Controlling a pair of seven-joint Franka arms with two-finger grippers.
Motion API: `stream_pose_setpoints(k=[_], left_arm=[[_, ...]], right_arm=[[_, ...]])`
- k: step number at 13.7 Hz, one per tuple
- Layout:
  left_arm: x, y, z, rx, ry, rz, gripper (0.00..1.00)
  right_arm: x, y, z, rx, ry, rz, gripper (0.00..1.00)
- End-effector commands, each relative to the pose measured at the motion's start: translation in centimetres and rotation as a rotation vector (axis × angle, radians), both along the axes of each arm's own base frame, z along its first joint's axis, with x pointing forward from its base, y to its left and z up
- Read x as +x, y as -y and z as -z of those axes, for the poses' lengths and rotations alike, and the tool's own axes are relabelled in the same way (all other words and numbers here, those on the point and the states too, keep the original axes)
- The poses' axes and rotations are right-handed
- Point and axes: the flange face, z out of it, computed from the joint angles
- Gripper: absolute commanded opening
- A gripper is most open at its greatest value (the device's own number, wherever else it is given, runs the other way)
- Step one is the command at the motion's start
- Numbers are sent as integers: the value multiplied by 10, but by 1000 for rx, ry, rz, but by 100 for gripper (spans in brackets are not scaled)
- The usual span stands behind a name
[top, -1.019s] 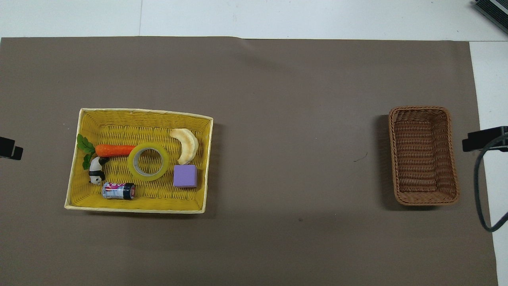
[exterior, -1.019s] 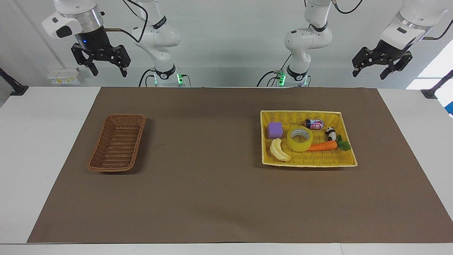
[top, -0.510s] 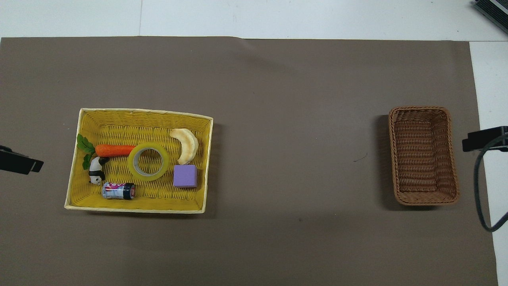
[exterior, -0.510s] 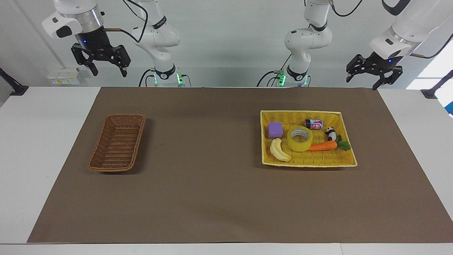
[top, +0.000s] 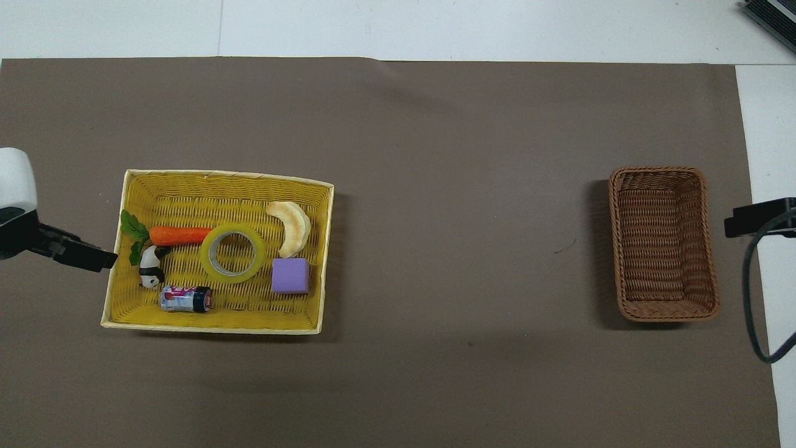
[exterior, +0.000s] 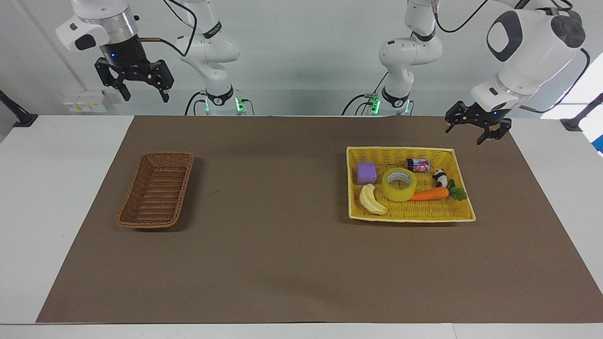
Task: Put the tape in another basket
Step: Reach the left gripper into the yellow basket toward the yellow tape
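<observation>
Tape [exterior: 399, 184]: flat in yellow tray [exterior: 459, 214], touching carrot [exterior: 429, 193].
Basket [exterior: 157, 188]: right arm's end, well apart.
Left tool [exterior: 476, 128]: fingers spread, above tray corner.
Right tool [exterior: 133, 84]: spread, waiting.
Risk: crowding; carrot dragged, roll slipping.

Facing cam high, opposite robots; overhead steep; both share mat [exterior: 282, 263].

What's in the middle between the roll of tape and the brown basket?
Only bare brown mat, seen best from overhead. The tape lies in the yellow basket beside a purple block and a banana; the brown basket holds nothing.
</observation>
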Motion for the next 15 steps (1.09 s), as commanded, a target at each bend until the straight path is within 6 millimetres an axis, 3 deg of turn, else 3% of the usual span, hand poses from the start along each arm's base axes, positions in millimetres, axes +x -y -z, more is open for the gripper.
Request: stream_pose_setpoints(k=[1,5,8,10,15], left_arm=[[-14,10,23,-5,41,17,100],[-16,38,83,3,71,-16,100],[-5,58,115,1,94,-45,100],[1,71,148,-2,117,-57,100],[8,82,193,-2,114,-74,100]], right_arm=[[-1,4,1,1,4,-11,100],[-1,4,1,1,4,-9,100],[-1,4,1,1,4,-11,100],[-1,4,1,3,4,-11,100],[-1,4,2,3,3,-11,100]])
